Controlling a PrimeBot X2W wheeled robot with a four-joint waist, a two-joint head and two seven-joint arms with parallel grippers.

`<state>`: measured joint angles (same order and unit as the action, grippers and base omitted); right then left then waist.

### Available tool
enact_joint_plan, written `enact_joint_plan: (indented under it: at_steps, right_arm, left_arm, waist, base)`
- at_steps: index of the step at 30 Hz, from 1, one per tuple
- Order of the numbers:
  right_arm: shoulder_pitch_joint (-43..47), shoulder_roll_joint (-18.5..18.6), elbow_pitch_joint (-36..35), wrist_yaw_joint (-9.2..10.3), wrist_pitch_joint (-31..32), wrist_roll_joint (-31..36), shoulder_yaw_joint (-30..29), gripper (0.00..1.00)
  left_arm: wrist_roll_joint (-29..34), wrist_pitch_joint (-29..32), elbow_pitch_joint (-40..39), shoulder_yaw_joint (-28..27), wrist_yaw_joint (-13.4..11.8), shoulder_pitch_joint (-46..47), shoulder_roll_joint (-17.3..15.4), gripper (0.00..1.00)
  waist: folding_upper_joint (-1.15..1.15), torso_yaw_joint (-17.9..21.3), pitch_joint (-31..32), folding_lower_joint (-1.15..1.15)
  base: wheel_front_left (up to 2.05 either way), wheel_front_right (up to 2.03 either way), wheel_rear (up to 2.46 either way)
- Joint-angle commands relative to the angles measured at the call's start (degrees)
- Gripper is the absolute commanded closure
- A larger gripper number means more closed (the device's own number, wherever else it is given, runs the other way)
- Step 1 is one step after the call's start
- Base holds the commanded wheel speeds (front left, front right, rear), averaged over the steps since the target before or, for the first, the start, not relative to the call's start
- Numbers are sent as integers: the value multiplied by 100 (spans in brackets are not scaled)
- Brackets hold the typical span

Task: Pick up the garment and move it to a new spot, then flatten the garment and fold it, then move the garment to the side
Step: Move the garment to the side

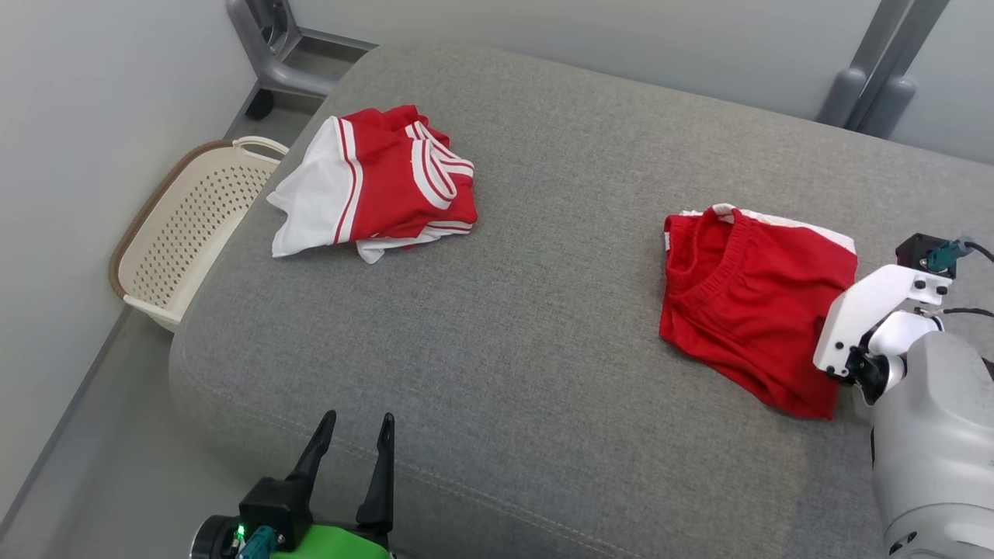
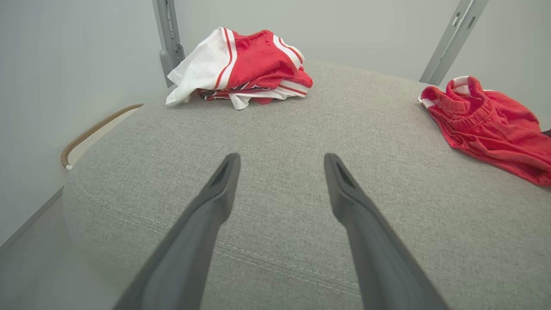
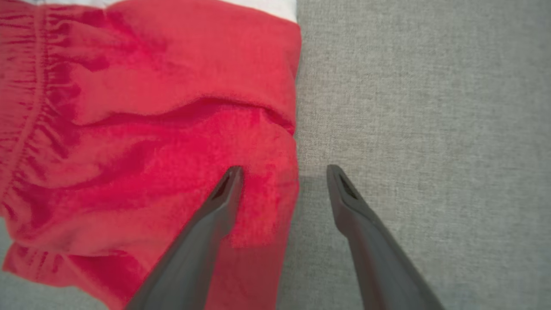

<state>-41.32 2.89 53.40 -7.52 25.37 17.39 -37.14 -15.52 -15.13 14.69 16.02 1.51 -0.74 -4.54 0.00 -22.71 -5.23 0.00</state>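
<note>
- The shorts [image 1: 745,303] are lying on the right side of the cushion [image 1: 543,326]. They are looking folded.
- The right gripper [image 3: 284,172] is being held over the right edge of the shorts. Its fingers are being kept wide apart, and nothing is being held. One finger is over the red cloth and the other is over bare cushion. Whether the cloth is being touched cannot be told.
- The left gripper [image 1: 358,419] is being held at the near left of the cushion. Its fingers are apart too, with nothing between them.
- If the fingers are being closed too high, only air may be pinched, and the shorts may be left lying there.
- If only the top layer is being pinched, the shorts may be pulled open while being lifted.
- If the fingers are being pushed down too hard, the cushion's cloth may be grabbed along with the shorts.
- A shirt [image 1: 388,182] is lying in a heap at the far left of the cushion. If the shorts are being put down too near it, the two may be mixed up.
</note>
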Motion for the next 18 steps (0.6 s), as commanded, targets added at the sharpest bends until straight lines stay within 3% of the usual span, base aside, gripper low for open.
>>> enact_joint_plan:
  at_steps: [1, 6, 8, 9, 10, 11, 18]
  right_arm:
    - [-3, 7, 75, 7, -10, -45, -59, 0]
    - [-101, -3, 387, 7, -57, -68, -255, 1]
    - [-130, -9, 497, 4, -88, -14, -321, 54]
    - [-146, -9, 536, 5, -107, 19, -348, 68]
    - [-154, -14, 575, 5, -121, 63, -371, 95]
    - [-167, -16, 614, 5, -124, 97, -392, 100]
    - [-296, 26, 592, 15, -293, 482, -444, 100]
  left_arm:
    - [-31, 1, -13, 14, 3, 94, -18, 0]
    - [-58, -1, -16, 42, -17, 149, 8, 0]
    - [-63, -1, -15, 52, -18, 178, 19, 0]
    - [-67, -1, -17, 54, -20, 191, 24, 0]
    - [-61, -2, -17, 54, -21, 196, 29, 0]
    - [-62, -2, -16, 53, -22, 195, 35, 0]
    - [-51, -3, -42, 45, -25, 237, 65, 0]
  waist:
    - [0, -94, -111, 0]
    - [0, -149, -280, 0]
    - [0, -160, -330, 0]
    - [0, -161, -351, 0]
    - [0, -162, -367, 0]
    - [0, -159, -378, 0]
    - [0, 3, -366, 0]
  base:
    - [0, 0, 0]
    - [0, 0, 0]
    - [0, 0, 0]
    - [0, 0, 0]
    - [0, 0, 0]
    - [0, 0, 0]
    - [0, 0, 0]
